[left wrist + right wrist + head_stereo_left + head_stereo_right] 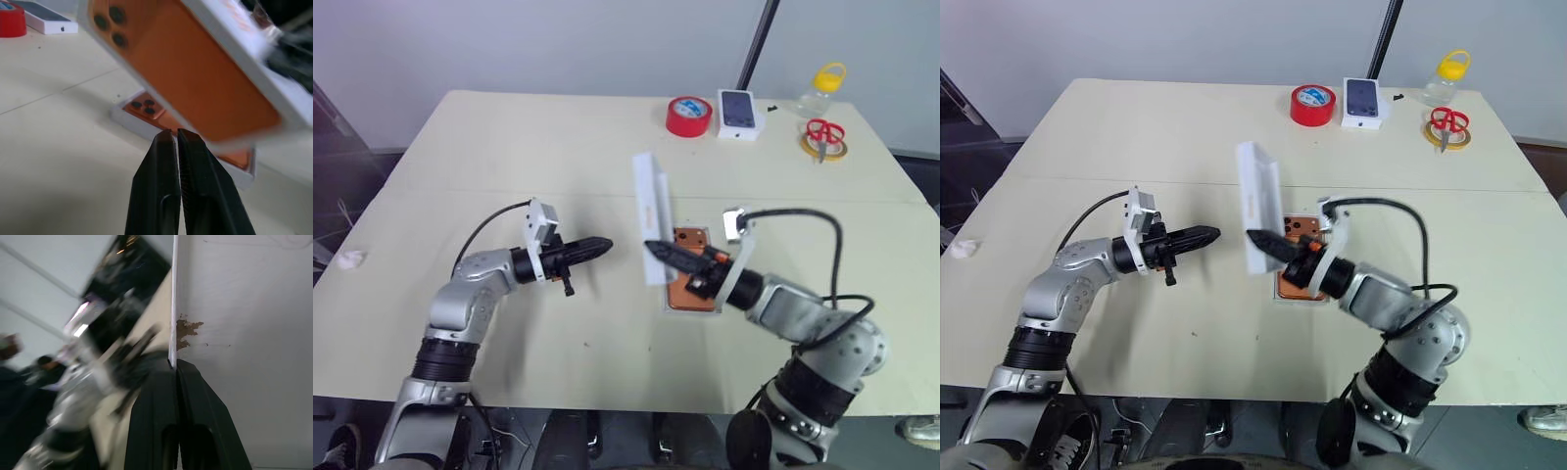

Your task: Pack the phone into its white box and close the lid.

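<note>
Right claw (653,247) level, pinching lid (652,217)

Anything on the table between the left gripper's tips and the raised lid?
No, the stretch between the left gripper and the lid is bare tabletop, seen in both eye views.

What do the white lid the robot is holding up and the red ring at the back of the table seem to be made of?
The lid: probably thin matte cardboard; one spot is torn brown. The red ring: likely a glossy plastic tape roll with a pale core.
</note>
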